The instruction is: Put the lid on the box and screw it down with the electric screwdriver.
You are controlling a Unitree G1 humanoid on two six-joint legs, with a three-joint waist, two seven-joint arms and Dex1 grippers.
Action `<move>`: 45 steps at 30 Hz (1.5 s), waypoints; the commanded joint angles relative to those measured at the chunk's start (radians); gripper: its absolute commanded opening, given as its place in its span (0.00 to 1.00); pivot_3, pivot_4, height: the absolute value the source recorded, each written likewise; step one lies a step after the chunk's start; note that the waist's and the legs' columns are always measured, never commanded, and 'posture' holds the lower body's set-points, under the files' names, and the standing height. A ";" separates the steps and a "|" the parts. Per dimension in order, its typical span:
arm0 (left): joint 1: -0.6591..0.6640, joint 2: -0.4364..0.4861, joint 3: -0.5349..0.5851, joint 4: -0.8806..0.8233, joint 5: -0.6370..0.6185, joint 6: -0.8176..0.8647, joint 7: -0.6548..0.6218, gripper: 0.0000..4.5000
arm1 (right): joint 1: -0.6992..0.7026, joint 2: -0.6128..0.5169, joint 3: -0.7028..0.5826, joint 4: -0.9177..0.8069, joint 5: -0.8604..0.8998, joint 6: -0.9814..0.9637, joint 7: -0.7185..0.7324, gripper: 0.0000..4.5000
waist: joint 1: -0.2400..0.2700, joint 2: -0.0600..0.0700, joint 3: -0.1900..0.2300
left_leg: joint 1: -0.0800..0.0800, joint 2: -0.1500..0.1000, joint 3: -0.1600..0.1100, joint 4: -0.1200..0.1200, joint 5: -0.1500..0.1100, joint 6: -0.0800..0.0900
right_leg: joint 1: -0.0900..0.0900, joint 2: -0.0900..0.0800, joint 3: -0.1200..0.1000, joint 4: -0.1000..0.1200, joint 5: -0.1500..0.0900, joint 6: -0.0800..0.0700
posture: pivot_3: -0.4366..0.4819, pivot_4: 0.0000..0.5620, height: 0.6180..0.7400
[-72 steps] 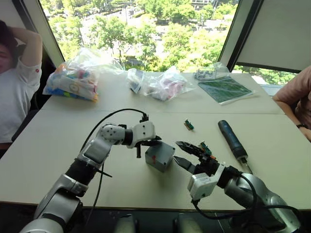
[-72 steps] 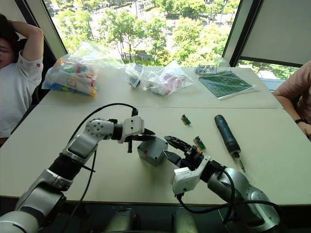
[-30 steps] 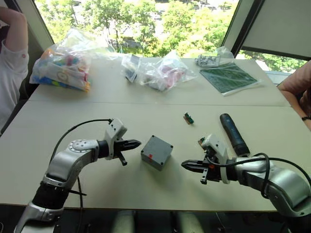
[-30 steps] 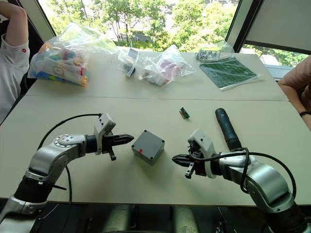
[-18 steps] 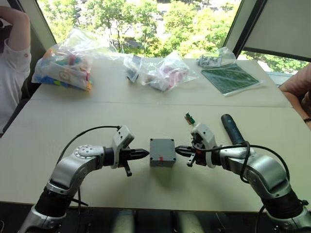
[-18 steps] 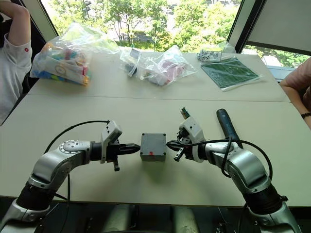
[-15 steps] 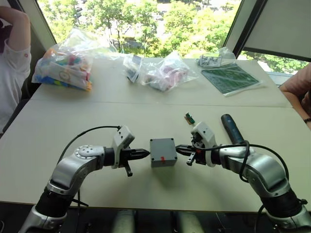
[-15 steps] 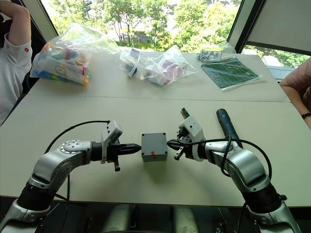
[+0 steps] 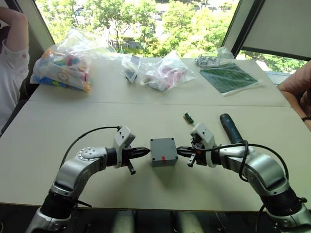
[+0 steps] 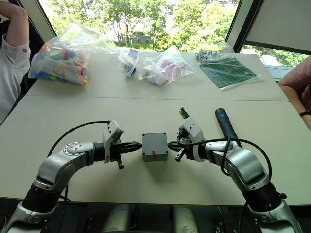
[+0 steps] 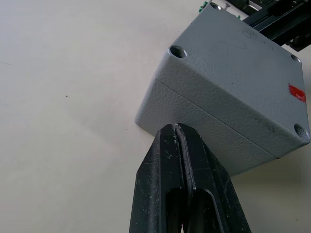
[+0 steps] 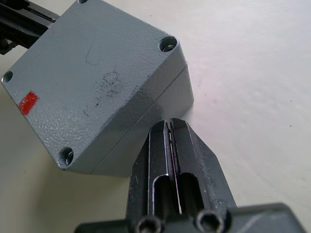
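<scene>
A: Position of the box (image 11: pixel 163 107)?

B: Centre of the table (image 9: pixel 58 131), standing flat, with the lid (image 11: pixel 233 63) already seated on top. Closed seam visible all round in both wrist views.

A: State of the tools?

B: Left tool (image 9: pixel 143 152) clenched and empty, tip against or just short of the box's left wall; contact not certain. Right tool (image 9: pixel 181 151) likewise clenched and empty, tip at the opposite wall. Box thus bracketed between two shut tips, apparently for squaring up rather than grasping.

A: Progress?

B: Judged about halfway. Lid placement done. Screwing down not yet begun: electric screwdriver (image 9: pixel 231 128) lying on the table beyond the right arm, well apart from the box, held by nothing. Corner holes in the lid dark and recessed; presence of screws impossible to tell.

A: Remaining steps?

B: Probably picking up the electric screwdriver, then driving each corner in turn.

A: Count?

B: One box, one lid, one electric screwdriver, two tools. Four corner holes, as counted in the right wrist view. Two small green components (image 9: pixel 188 118) between box and screwdriver. One green board (image 9: pixel 231 77) and at least three clear bags (image 9: pixel 63 65) along the far side. Two persons at the table's edges, partly in frame.
</scene>
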 commanded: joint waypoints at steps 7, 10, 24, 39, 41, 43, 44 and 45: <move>-0.026 0.108 0.236 -0.065 -0.187 0.065 -0.071 0.00 | 0.153 -0.050 -0.327 -0.065 0.144 -0.012 0.049 0.00 | 0.001 0.000 0.000 | 0.000 0.000 0.000 0.000 0.000 0.000 | 0.000 0.000 0.000 0.000 0.000 0.000 | 0.48 0.27 1.00; -0.079 0.168 0.234 -0.121 -0.245 0.114 -0.119 0.00 | 0.195 -0.029 -0.416 -0.026 0.117 -0.095 0.019 0.06 | 0.001 0.000 0.000 | 0.000 0.001 0.000 0.000 0.000 0.000 | 0.000 0.001 0.000 0.000 0.000 0.000 | 0.48 0.27 1.00; -0.216 0.292 0.048 -0.202 -0.168 0.059 -0.239 0.00 | 0.270 -0.014 -0.431 0.029 0.047 -0.222 -0.042 0.99 | -0.001 0.000 0.000 | 0.001 0.003 0.000 0.001 0.000 0.000 | 0.001 0.005 0.002 0.001 0.000 0.000 | 0.48 0.27 1.00; -0.183 0.302 0.076 -0.213 -0.200 0.084 -0.212 0.00 | 0.274 0.018 -0.349 0.080 -0.056 -0.319 -0.086 0.49 | -0.001 0.000 0.000 | 0.001 0.004 0.000 0.001 0.000 0.000 | 0.001 0.008 0.005 0.001 0.000 0.000 | 0.48 0.27 1.00; -0.181 0.306 0.079 -0.215 -0.205 0.086 -0.212 0.00 | 0.278 0.020 -0.345 0.078 -0.057 -0.323 -0.081 0.49 | 0.000 0.000 0.000 | 0.001 0.004 0.000 0.001 0.000 0.000 | 0.001 0.008 0.005 0.001 0.000 0.000 | 0.48 0.27 1.00; -0.179 0.308 0.079 -0.216 -0.207 0.087 -0.212 0.00 | 0.281 0.022 -0.342 0.080 -0.061 -0.328 -0.081 0.49 | -0.001 0.000 0.000 | 0.002 0.004 0.000 0.001 0.000 0.000 | 0.001 0.008 0.005 0.001 0.000 0.000 | 0.48 0.27 1.00; -0.179 0.308 0.079 -0.216 -0.207 0.088 -0.211 0.00 | 0.282 0.024 -0.341 0.081 -0.063 -0.330 -0.080 0.49 | -0.001 0.000 0.000 | 0.002 0.004 0.000 0.001 0.000 0.000 | 0.001 0.009 0.005 0.001 0.000 0.000 | 0.48 0.27 1.00; -0.179 0.308 0.079 -0.216 -0.207 0.088 -0.209 0.00 | 0.282 0.026 -0.339 0.082 -0.065 -0.331 -0.081 0.49 | -0.001 0.000 0.000 | 0.002 0.004 0.000 0.001 0.000 0.000 | 0.001 0.009 0.005 0.002 0.000 0.000 | 0.48 0.27 1.00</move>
